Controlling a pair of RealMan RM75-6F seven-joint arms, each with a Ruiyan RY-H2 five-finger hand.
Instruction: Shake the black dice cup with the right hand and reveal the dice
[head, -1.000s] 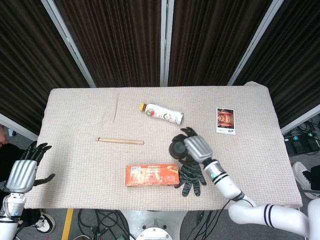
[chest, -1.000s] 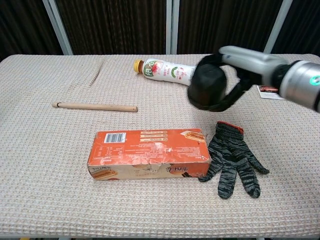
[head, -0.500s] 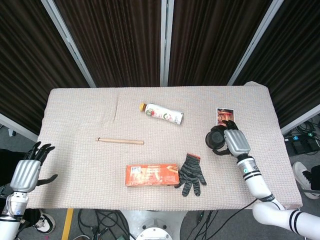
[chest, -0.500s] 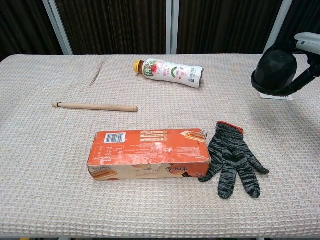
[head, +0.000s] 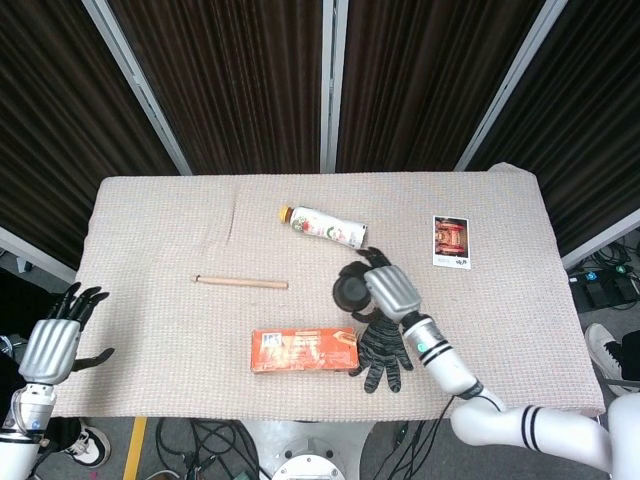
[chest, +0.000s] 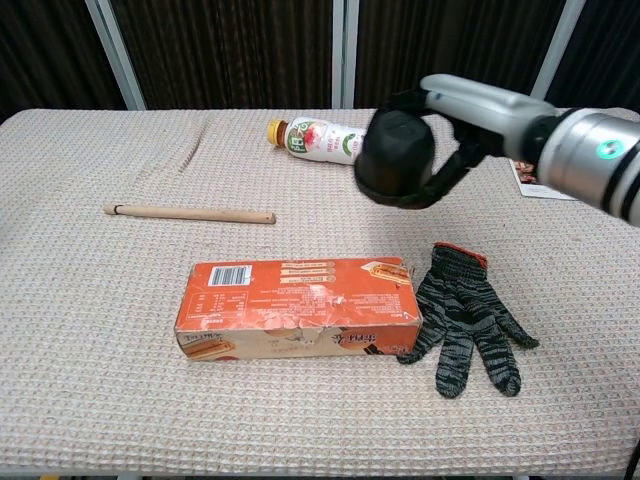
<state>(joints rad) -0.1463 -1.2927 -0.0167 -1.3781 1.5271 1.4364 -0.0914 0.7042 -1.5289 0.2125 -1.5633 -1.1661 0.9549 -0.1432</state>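
Above the worktop, centre-right: the black dice cup hangs in the air, clear of the cloth, gripped by the right hand.

Right hand: fingers are curled around the cup's far side and rim. In the chest view the silver back of the hand extends to the right of the cup; in the head view the hand lies just right of the cup.

Dice cup position: in the head view it sits over the space between the bottle and the glove, above and right of the orange box. In the chest view it overlaps the bottle's right end.

Dice cup attitude: tilted, with its rounded dark side facing the chest camera. The dice cannot be seen in either view.

Left hand: off the left edge of the worktop, fingers spread apart, nothing in it. Seen in the head view only.

Bottle: lying on its side near the far edge, yellow cap to the left.

Wooden stick: lying flat, left of centre.

Orange box: lying flat near the front edge.

Glove: striped dark knit, lying flat, touching the box's right end.

Card: flat on the right side, well apart from the cup.
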